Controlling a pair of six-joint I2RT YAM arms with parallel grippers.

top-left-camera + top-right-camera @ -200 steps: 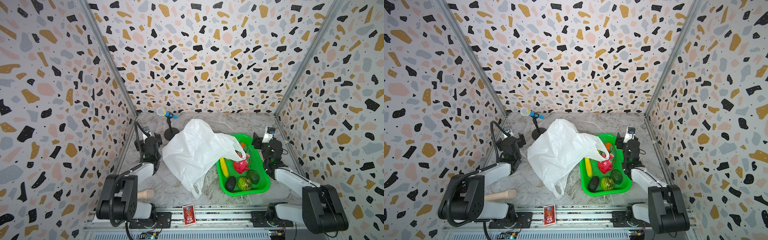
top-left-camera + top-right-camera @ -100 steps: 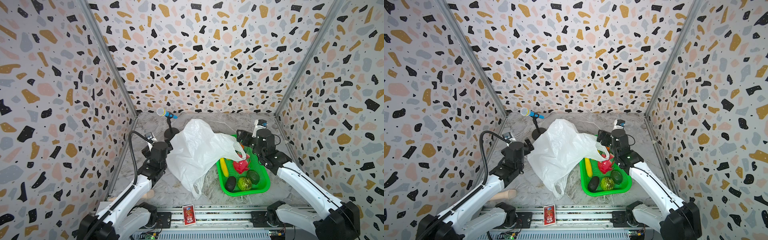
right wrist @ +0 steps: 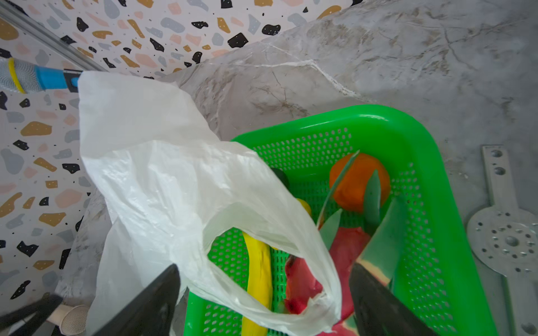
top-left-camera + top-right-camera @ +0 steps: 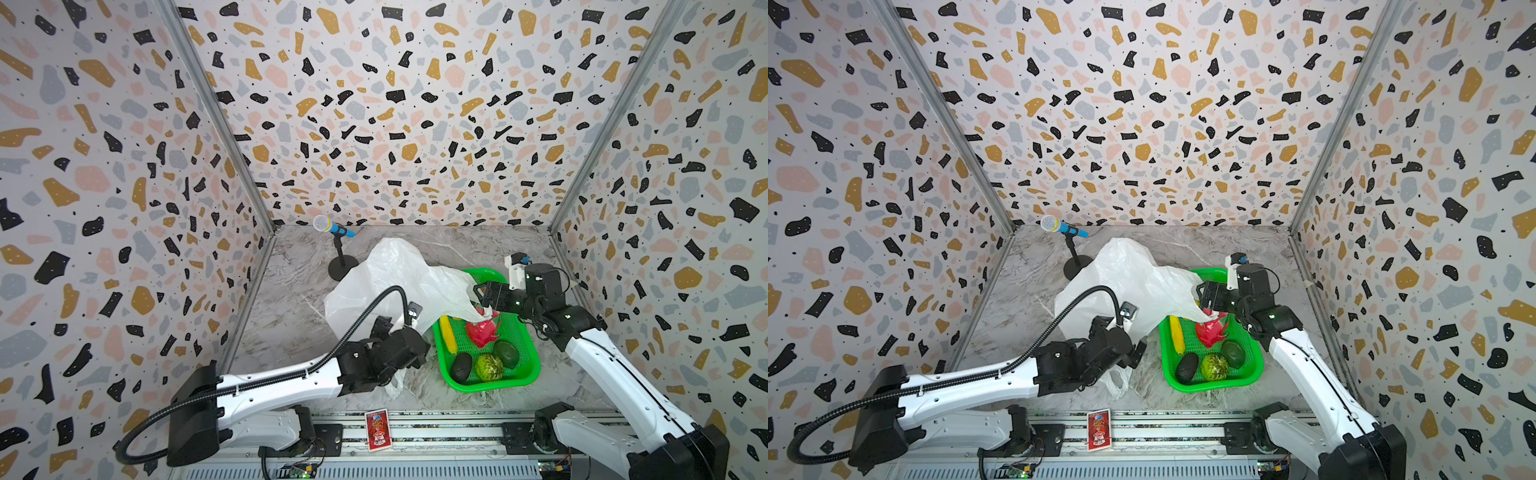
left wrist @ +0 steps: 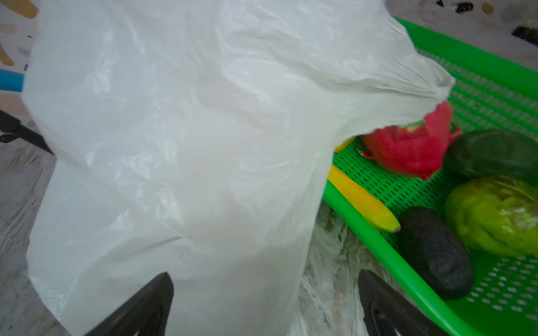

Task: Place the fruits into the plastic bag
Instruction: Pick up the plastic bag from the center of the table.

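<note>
We find the fruits (image 4: 461, 368) in the green tray (image 4: 494, 384) at 4 o'clock on the table (image 4: 291, 299): dragon fruit (image 4: 482, 332), banana (image 4: 449, 338), orange (image 3: 353, 186), avocados (image 4: 506, 353), bumpy green one (image 4: 489, 368). The plastic bag (image 4: 395, 282) lies at the tray's 10 o'clock, one handle draped over the dragon fruit. Our right claw (image 3: 263, 266) gapes wide over that handle, gripping nothing; our left claw (image 5: 265, 276), equally wide and empty, hovers at the bag's 6 o'clock edge

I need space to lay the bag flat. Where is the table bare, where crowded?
Bare marble: between the left wall and the large white crinkly plastic bag; also between the back wall and the green mesh tray. Crowded: the tray, holding toy fruits, with the bag draped over it.
</note>
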